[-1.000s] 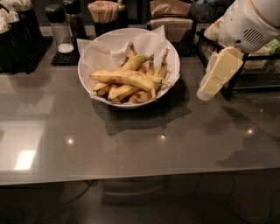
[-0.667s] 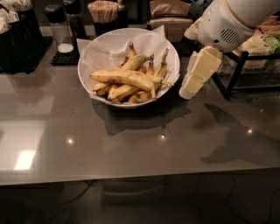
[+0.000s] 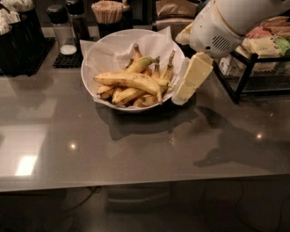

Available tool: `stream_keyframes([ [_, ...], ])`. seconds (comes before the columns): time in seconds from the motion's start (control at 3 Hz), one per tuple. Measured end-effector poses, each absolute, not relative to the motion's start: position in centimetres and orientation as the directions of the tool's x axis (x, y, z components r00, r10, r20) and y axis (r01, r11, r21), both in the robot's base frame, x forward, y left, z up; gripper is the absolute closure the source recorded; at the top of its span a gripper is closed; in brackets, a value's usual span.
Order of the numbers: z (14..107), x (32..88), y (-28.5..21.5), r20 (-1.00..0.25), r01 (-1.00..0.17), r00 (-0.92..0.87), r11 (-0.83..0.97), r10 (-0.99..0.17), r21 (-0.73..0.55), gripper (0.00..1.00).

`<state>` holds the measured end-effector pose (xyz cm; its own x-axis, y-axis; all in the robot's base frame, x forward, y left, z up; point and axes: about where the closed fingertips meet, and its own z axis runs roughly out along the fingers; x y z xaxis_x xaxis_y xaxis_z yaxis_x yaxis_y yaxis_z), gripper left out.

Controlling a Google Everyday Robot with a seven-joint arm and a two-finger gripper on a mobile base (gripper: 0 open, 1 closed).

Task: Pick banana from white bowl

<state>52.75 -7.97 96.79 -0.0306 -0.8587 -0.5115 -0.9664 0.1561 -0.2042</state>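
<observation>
The white bowl (image 3: pixel 105 45), lined with crinkled white paper, stands at the back middle of the grey counter. Several bananas lie in it. The banana (image 3: pixel 128 80), the longest and thickest, lies across the top of the pile, its yellow stem end bending down at the right. My gripper (image 3: pixel 185 92) hangs from the white arm at the upper right. Its pale fingers point down and left, just outside the bowl's right rim, to the right of the banana. It holds nothing.
A black mat with shakers (image 3: pixel 61 27) and a cup of stir sticks (image 3: pixel 108 13) stand behind the bowl. A black wire rack (image 3: pixel 253 68) with packaged snacks is at the right. A dark holder (image 3: pixel 18 36) is at the far left. The grey counter (image 3: pixel 136 145) stretches toward me.
My arm and gripper have moved left, from beside the wire rack toward the bowl's right rim. The bananas and the bowl have not moved.
</observation>
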Motion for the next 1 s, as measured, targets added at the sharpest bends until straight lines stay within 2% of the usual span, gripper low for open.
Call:
stream_keyframes([
  [0.33,95.2,53.3,-3.2,-0.564,-0.984,0.047,0.058,-0.824,-0.168,0.00],
  [1.0,94.9,54.2,-2.0,-0.586,-0.982,0.053,0.064,-0.809,-0.176,0.00],
])
